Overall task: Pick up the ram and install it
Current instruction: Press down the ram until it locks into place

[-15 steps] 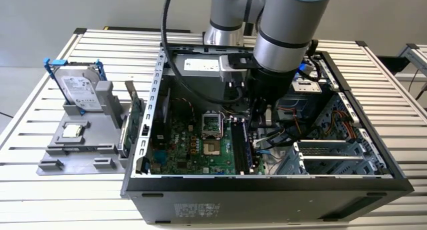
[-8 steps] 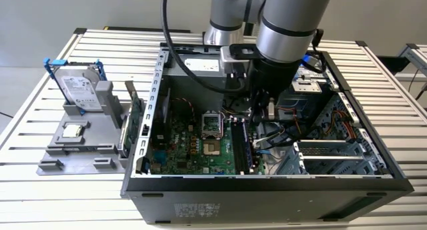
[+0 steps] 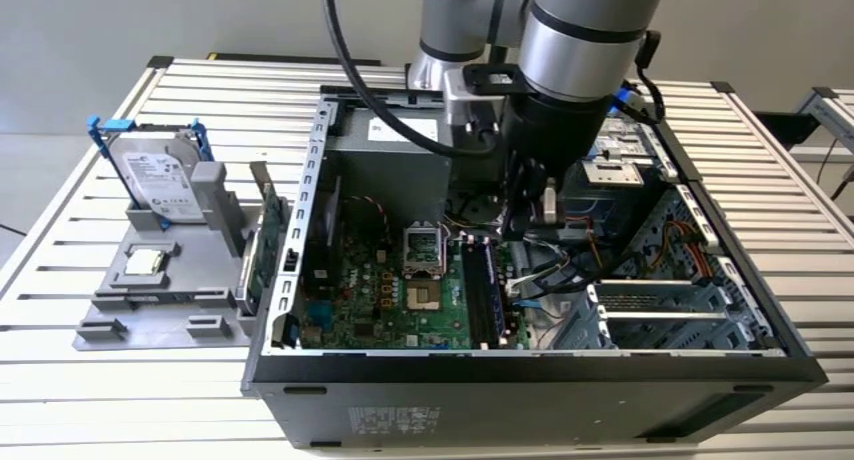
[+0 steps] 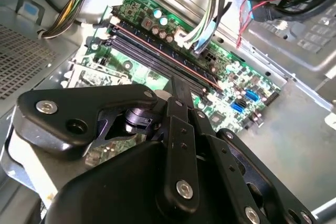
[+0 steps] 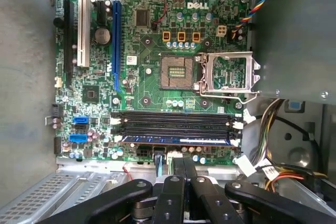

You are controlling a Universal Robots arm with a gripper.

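While the arm is reaching down into the open computer case [image 3: 287, 280], the gripper [image 5: 182, 165] is hanging low over the motherboard [image 5: 152, 85], just beside the memory slots. In both wrist views its two fingers [image 4: 181, 90] are sitting together, with nothing clamped between them. One ram [image 5: 178, 140] is standing on edge in a slot, the slot nearest the gripper of four parallel ones. The other three slots [image 5: 173, 121] are showing bare and black. Whether the fingertips are touching the ram, I cannot tell. One processor socket [image 5: 178, 72] is sitting open near the middle of the board, its one metal latch frame [image 5: 228, 74] swung aside.

Outside the case, on the exterior view's left, a grey holder [image 3: 120, 310] is resting on the slatted table [image 3: 54, 380] and carrying three things. One silver hard drive [image 3: 160, 180] in a blue frame is standing upright at its far end. One green expansion card [image 3: 271, 230] is standing on edge just beside the case wall. One small square chip [image 3: 144, 262] is lying flat.
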